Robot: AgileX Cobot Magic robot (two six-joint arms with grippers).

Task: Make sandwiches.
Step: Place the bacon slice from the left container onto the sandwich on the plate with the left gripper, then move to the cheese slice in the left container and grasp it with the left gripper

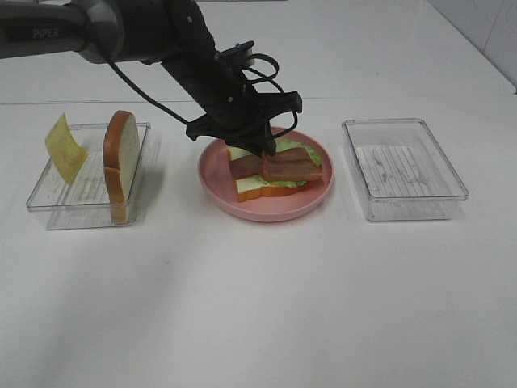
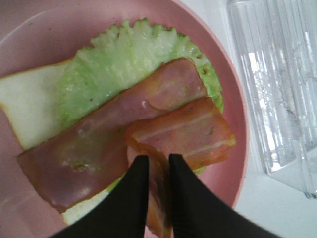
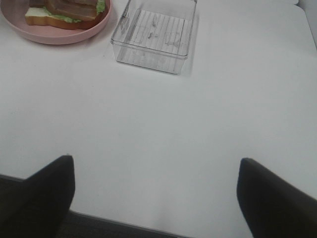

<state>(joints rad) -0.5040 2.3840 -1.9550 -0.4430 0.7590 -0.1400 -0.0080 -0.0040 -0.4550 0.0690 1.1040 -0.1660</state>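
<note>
Black-fingered, the right tool (image 3: 158,198) hangs over the white worktop (image 3: 158,124) with its jaws spread wide, gripping nothing. Beyond it sits a clear tray (image 3: 153,34), then the pink plate (image 1: 266,212) carrying the sandwich stack: bottom bread slice (image 2: 29,104), lettuce (image 2: 129,54), two meat strips. The left tool (image 2: 157,158) is down on the stack, jaws nearly together and pinching one end of the upper meat strip (image 2: 188,129), which overlaps the lower meat strip (image 2: 84,158). Farthest, a second tray (image 1: 48,198) holds the cheese square (image 1: 65,147) and the other bread slice (image 1: 119,153), both on edge.
</note>
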